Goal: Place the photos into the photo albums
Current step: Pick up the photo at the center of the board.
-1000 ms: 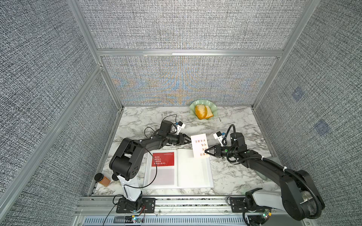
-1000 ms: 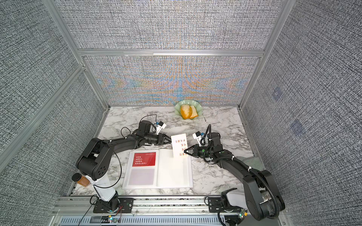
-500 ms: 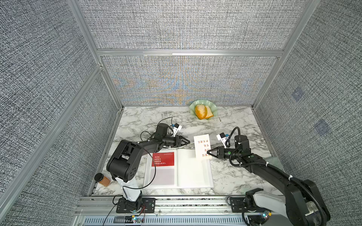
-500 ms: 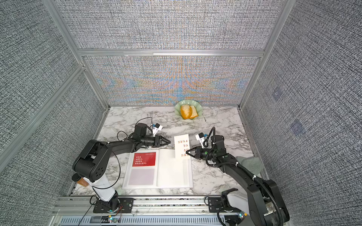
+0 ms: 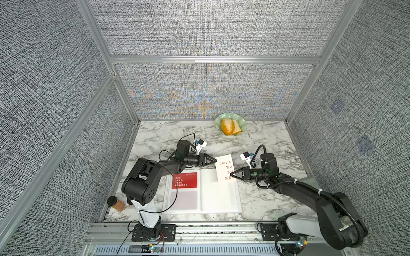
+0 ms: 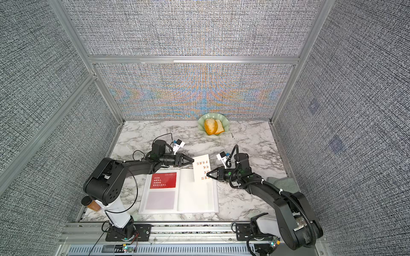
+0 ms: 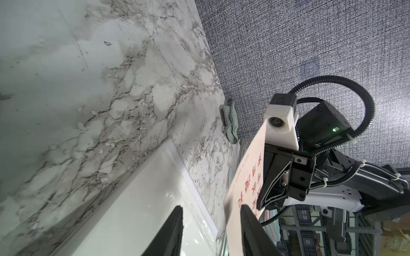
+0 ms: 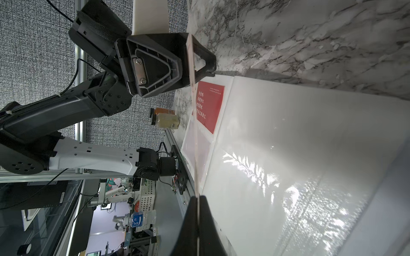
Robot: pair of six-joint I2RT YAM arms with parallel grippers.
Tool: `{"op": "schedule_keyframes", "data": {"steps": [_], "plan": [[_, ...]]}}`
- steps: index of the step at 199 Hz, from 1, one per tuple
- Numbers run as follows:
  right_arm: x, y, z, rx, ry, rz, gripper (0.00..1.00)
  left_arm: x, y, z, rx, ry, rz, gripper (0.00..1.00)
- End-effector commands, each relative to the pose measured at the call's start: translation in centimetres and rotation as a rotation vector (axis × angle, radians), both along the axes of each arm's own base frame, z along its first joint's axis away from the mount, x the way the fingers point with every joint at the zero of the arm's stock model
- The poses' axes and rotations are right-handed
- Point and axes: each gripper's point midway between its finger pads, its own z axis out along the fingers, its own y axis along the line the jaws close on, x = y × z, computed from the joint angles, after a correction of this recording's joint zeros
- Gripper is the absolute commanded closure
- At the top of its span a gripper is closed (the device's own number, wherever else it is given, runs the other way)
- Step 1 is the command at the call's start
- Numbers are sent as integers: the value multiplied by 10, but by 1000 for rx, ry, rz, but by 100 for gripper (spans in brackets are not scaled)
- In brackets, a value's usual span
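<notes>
I count one album (image 5: pixel 221 199), lying open on the desk (image 5: pixel 168 135). Three cards show (as far as I can make out): one cream card (image 5: pixel 225 168), one red card (image 5: pixel 184 180) and one pale card (image 5: pixel 183 200). One green dish (image 5: pixel 230 114) holds two pieces of bread (image 5: pixel 227 126). There are two jars, an amber jar (image 8: pixel 163 110) and a pale jar (image 8: pixel 166 120), and one cloth (image 7: pixel 229 120).

cream photo (image 5: pixel 224 167): tilted, above open album (image 5: pixel 219 199) far edge | red photo (image 5: pixel 184 180): in page sleeve

Bright, even light; glare streaks the photo album (image 8: pixel 277 172), moiré on back wall (image 5: pixel 206 97).
</notes>
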Motion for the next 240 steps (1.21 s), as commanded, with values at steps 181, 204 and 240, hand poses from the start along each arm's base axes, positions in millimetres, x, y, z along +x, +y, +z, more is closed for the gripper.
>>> {"op": "schedule_keyframes", "data": {"steps": [181, 204, 240], "plan": [[2, 16, -1, 17, -6, 76, 87, -8, -15, 14, -55, -26, -57, 100], [7, 15, 1, 7, -9, 52, 68, 0, -7, 18, -74, -3, 10, 100], [18, 8, -7, -45, 23, -39, 63, 13, 16, 27, -153, 56, 168, 100]]}}
